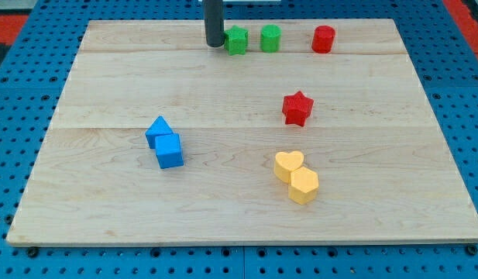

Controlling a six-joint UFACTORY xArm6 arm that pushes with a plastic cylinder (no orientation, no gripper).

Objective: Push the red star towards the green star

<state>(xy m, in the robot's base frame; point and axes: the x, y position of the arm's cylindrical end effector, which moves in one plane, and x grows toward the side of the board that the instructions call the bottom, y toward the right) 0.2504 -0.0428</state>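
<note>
The red star (297, 108) lies right of the board's middle. The green star (237, 40) lies near the view's top edge, left of a green round block (270, 37). My tip (214, 44) is the lower end of a dark rod coming down from the view's top. It stands just left of the green star, close to or touching it, and far up and to the left of the red star.
A red round block (323, 39) sits at the top right. A blue triangle-like block (158, 130) and a blue cube (170, 150) touch at the left. A yellow heart (288, 165) and a yellow hexagon (304, 186) touch at the lower right. The wooden board (99, 209) lies on a blue pegboard.
</note>
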